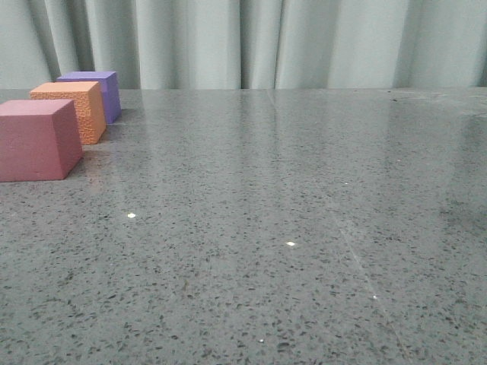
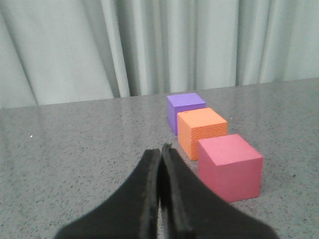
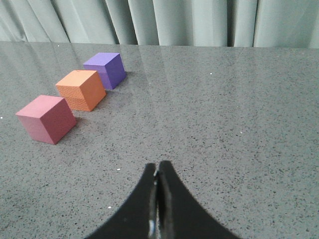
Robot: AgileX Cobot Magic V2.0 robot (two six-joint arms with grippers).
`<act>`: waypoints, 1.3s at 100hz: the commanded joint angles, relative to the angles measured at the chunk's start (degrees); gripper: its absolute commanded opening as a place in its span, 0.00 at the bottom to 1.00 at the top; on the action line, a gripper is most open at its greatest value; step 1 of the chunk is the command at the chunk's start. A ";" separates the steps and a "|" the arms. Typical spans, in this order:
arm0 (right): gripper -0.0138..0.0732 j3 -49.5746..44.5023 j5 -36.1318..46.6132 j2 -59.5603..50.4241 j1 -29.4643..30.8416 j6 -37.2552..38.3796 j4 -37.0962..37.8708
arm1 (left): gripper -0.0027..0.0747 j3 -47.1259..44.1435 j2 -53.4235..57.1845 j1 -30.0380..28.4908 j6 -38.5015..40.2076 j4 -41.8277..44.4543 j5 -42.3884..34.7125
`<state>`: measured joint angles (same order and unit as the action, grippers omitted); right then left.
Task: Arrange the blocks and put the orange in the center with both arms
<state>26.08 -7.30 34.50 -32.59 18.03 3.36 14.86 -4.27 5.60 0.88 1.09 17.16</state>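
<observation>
Three foam cubes stand in a row at the table's left side. The pink block (image 1: 36,139) (image 2: 230,167) (image 3: 46,118) is nearest, the orange block (image 1: 72,109) (image 2: 201,131) (image 3: 80,89) is in the middle, and the purple block (image 1: 95,91) (image 2: 184,109) (image 3: 105,69) is farthest back. My left gripper (image 2: 161,149) is shut with nothing in it, a little short of the pink cube and off to one side. My right gripper (image 3: 157,168) is also shut and empty, well away from the row. Neither gripper shows in the front view.
The grey speckled table (image 1: 289,228) runs back to a pale green curtain (image 1: 251,42) at its far edge. No other objects show.
</observation>
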 commanded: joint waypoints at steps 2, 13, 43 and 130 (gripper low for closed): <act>0.02 1.52 4.90 -0.25 0.02 -0.38 0.81 | 0.01 -1.03 1.68 -2.39 -2.98 -3.54 -5.39; 0.02 1.52 4.90 -0.25 0.02 -0.38 0.81 | 0.01 -4.50 4.39 -5.14 -4.58 -6.93 -5.67; 0.02 1.36 5.00 -0.24 0.02 -0.38 0.81 | 0.01 -16.17 6.42 -7.68 -4.34 -8.37 -17.72; 0.02 1.30 4.72 -0.14 0.02 -0.38 0.81 | 0.01 -16.01 6.42 -7.57 -4.20 -8.37 -15.96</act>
<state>25.86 -7.18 34.50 -32.59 18.03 3.47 -0.08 0.26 -1.85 -3.51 -6.75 5.69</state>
